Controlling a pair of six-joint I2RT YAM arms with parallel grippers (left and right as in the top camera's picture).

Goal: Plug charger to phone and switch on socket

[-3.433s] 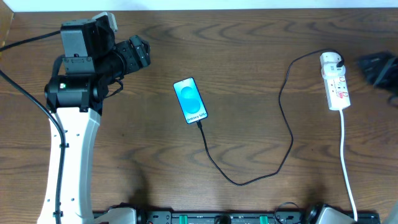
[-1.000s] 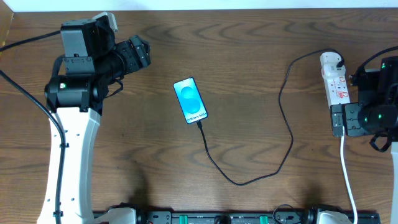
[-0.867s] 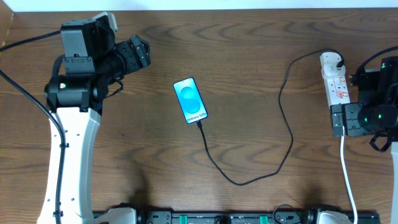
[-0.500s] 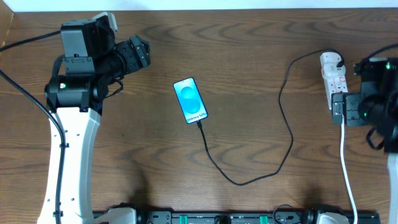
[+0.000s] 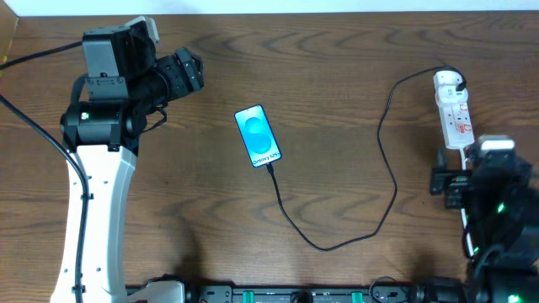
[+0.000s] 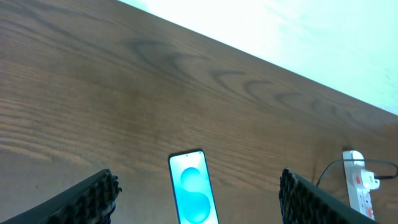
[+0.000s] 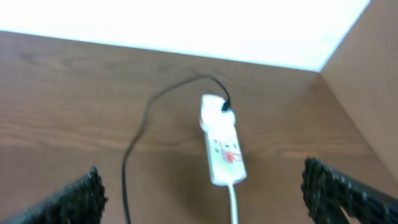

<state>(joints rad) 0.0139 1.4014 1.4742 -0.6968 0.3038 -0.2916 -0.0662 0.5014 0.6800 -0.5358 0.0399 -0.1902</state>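
The phone (image 5: 258, 135) lies face up mid-table with its blue screen lit, and it also shows in the left wrist view (image 6: 193, 196). The charger (image 5: 389, 172), a thin black cable, meets the phone's near end, loops across the table and ends at a white plug on the far end of the socket (image 5: 456, 115). The socket (image 7: 221, 149) is a white strip with red marks. My left gripper (image 6: 199, 205) is open, well back from the phone at the far left (image 5: 194, 72). My right gripper (image 7: 211, 199) is open and empty, short of the socket's near end.
The socket's white cord (image 5: 468, 223) runs toward the near edge, partly under my right arm (image 5: 493, 198). The left arm's white link (image 5: 97, 210) stands along the left side. A pale wall borders the table's far edge (image 7: 186, 37).
My right arm has pulled back from over the socket toward the near edge, leaving the whole strip uncovered. The left arm, phone and cable have not moved.
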